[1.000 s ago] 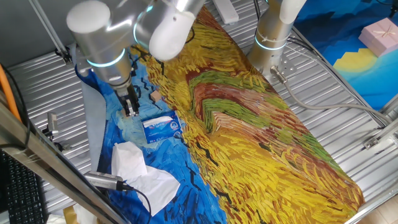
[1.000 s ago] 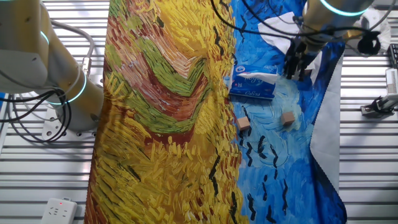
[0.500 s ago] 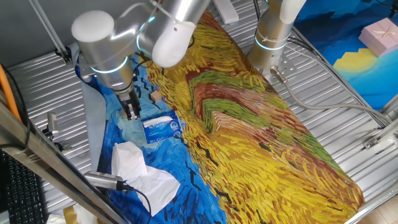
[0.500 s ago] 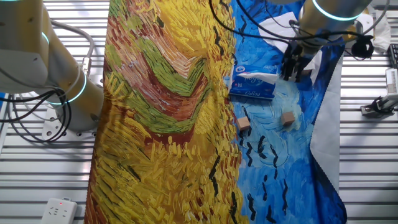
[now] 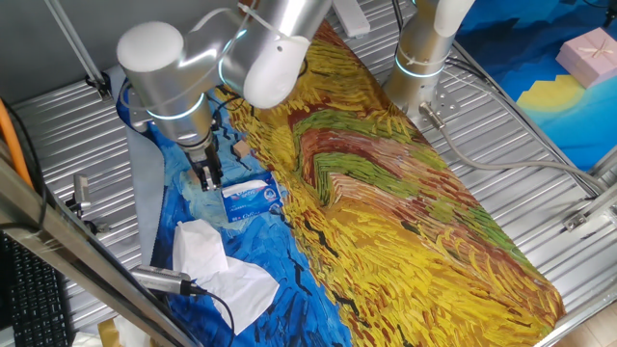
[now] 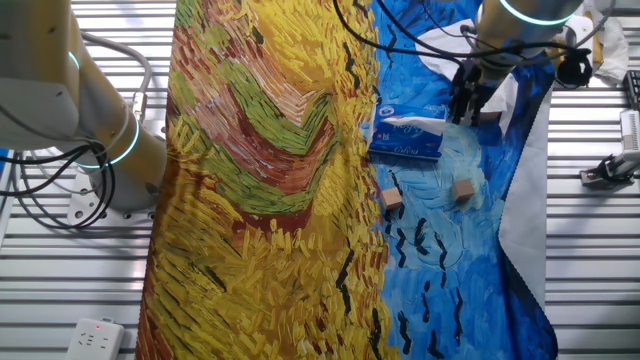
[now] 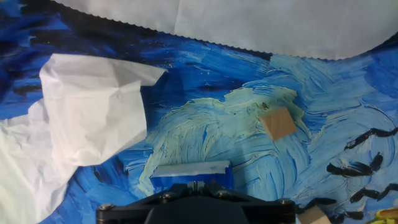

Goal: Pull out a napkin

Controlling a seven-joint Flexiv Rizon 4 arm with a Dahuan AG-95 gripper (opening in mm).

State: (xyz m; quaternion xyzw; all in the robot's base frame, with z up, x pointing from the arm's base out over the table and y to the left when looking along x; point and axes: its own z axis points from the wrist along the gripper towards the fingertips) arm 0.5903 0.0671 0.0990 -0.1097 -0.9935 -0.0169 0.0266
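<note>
The blue-and-white tissue pack (image 5: 253, 196) lies on the blue part of the painted cloth; it also shows in the other fixed view (image 6: 406, 137). The napkin (image 6: 417, 122) pokes out of the pack's top as a thin white strip. My gripper (image 5: 207, 177) points down just beside the pack, on the side away from the yellow area (image 6: 466, 106). Its fingers stand together with nothing between them. In the hand view the gripper (image 7: 196, 185) sits right at the pack's pale edge (image 7: 189, 168).
A bigger white tissue wad (image 5: 217, 265) lies near the cloth's corner, at the left in the hand view (image 7: 87, 118). Two small wooden blocks (image 6: 391, 199) (image 6: 462, 190) lie past the pack; both show in the hand view (image 7: 278, 122). A second arm's base (image 5: 424, 58) stands behind.
My gripper has shifted a little closer to the tissue pack. The pack, napkin and wad have not moved.
</note>
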